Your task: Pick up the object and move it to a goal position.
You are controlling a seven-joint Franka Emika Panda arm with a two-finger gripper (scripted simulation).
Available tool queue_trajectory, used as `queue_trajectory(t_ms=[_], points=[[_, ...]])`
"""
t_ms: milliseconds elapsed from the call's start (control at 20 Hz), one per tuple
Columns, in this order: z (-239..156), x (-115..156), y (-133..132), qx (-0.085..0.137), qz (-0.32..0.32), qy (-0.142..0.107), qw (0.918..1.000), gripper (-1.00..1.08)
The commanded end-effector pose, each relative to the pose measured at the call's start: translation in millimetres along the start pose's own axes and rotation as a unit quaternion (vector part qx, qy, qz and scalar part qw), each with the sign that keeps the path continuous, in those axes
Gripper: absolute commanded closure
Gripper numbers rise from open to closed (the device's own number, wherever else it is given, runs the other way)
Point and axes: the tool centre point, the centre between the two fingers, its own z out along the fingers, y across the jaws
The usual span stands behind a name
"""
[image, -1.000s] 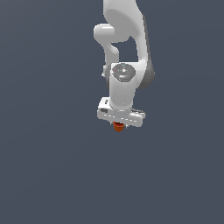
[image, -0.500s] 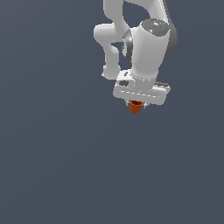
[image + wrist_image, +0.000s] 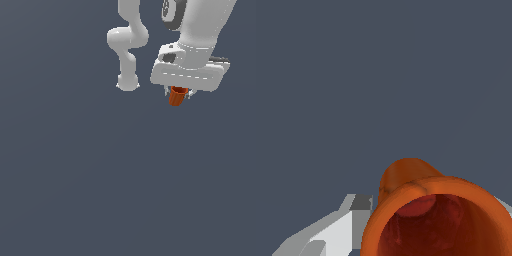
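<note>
1. Clenched on tiny orange-red tapered cup: white two-finger gripper, aloft, nothing beneath but plain grey.
2. Hollow mouth facing wrist camera.
3. Possible slip from shallow hold during fast transit.

Orange-red cup seen close up w/ mouth facing cam, darker hollow inside; white finger seen touching its side; plain grey bkgd.
</note>
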Motion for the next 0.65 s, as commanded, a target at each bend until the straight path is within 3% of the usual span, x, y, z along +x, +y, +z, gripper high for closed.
queue_trajectory(t_ms=[0, 600], points=[[-19, -10, -11, 0.000, 0.000, 0.000, 1.0000, 1.08], [-54, -26, -35, 0.001, 0.000, -0.001, 1.0000, 1.08]])
